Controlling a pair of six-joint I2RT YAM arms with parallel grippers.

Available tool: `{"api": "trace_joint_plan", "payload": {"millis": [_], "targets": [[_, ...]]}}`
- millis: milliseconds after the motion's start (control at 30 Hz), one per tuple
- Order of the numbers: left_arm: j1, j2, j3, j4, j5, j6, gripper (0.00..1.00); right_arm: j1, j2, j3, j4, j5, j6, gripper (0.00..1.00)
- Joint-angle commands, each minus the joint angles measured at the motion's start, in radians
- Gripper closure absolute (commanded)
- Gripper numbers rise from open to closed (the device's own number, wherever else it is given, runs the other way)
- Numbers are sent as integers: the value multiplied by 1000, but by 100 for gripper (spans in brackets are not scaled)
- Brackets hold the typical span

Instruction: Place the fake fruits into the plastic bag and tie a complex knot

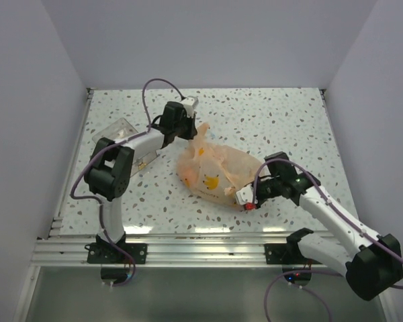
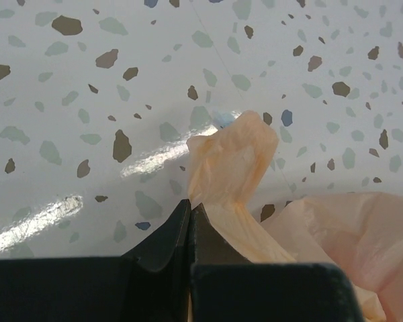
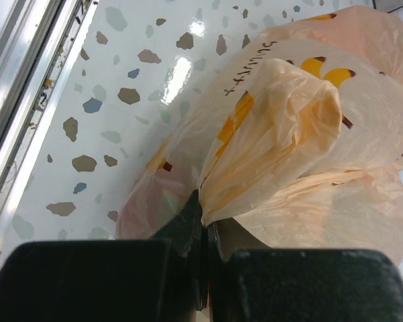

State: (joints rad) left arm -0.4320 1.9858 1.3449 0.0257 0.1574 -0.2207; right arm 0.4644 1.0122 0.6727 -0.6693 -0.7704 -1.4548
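Top view: clear tray (image 1: 117,131) far left; plastic bag (image 1: 215,171) lumped at centre between 2 arms. Only wrist views show jaws: left gripper (image 2: 190,206) pinched tight on twisted bag handle, right gripper (image 3: 203,211) clamped on bag fold near yellow print.

Mid surface (image 1: 289,114) blocked by plastic bag (image 1: 218,173), no way straight across. Far left stands clear tray (image 1: 118,130). Far-right corner & strip near-left of bag lie open.
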Motion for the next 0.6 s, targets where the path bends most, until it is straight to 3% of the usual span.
{"api": "trace_joint_plan", "payload": {"millis": [0,133,333,567], "targets": [[32,-137,24,120,85,37,100,6,-27,112,-154,-7,112,100],[30,-267,2,186,275,85,100,7,-12,324,-159,-21,291,100],[18,-380,-44,238,485,112,100,8,118,470,-127,-14,506,100],[-100,-476,-144,169,599,276,100,6,304,580,-199,2,516,100]]}}
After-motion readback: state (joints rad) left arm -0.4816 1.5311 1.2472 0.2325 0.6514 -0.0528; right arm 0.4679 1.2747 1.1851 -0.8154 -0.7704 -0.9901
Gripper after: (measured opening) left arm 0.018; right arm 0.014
